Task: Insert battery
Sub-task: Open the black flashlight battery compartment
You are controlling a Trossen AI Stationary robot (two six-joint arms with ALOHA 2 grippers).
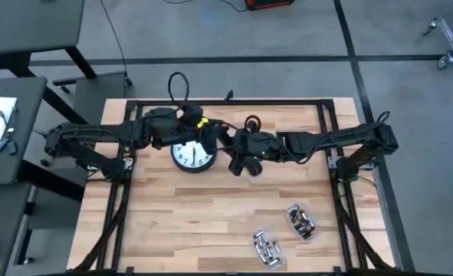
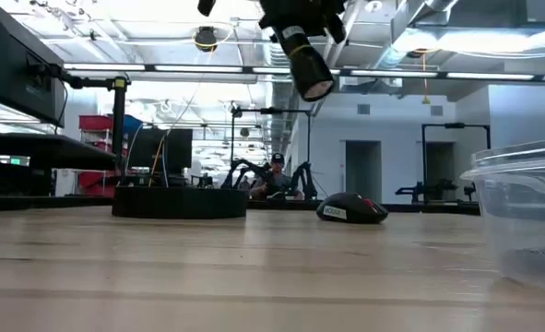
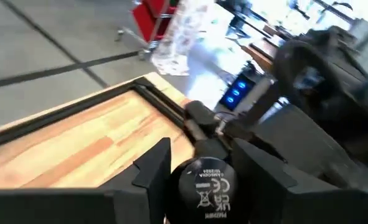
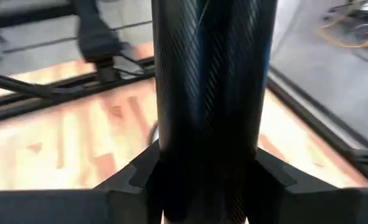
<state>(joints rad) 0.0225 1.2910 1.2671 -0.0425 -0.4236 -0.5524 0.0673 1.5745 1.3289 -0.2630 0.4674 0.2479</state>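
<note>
Bench (image 1: 211, 222): pale wooden planks in a dark frame, seen from above. Item 1, black cylinder (image 3: 205, 186): the task's piece, held in the air above the far middle of the bench, just beside the clock; its round end cap carries printed marks, and in the low view it hangs tilted from the top of the picture, well clear of the bench. Item 2, left gripper (image 1: 209, 140): reaches in from the left over the clock's far edge, its fingers (image 3: 155, 165) pinching the capped end of the cylinder. Item 3, right gripper (image 1: 241, 157): reaches in from the right, just beside the left gripper; its fingers (image 4: 143, 171) press on both sides of a dark woven-pattern tube that fills the gap between them, seemingly the same cylinder. Item 4, clock (image 1: 192, 156): round, black rim, white face up, flat on the bench. Item 5, batteries (image 1: 266, 249): a loose heap in a clear container at the near edge, right of centre, well apart from both grippers. Item 6, second clear container (image 1: 301, 220): just beside the first, toward the right, holding darker small pieces, too small to tell what. Item 7, low dark rounded object (image 2: 350, 210): lies on the bench right of the clock in the low view. Item 8, person (image 2: 277, 173): seated in the room far behind the bench
</note>
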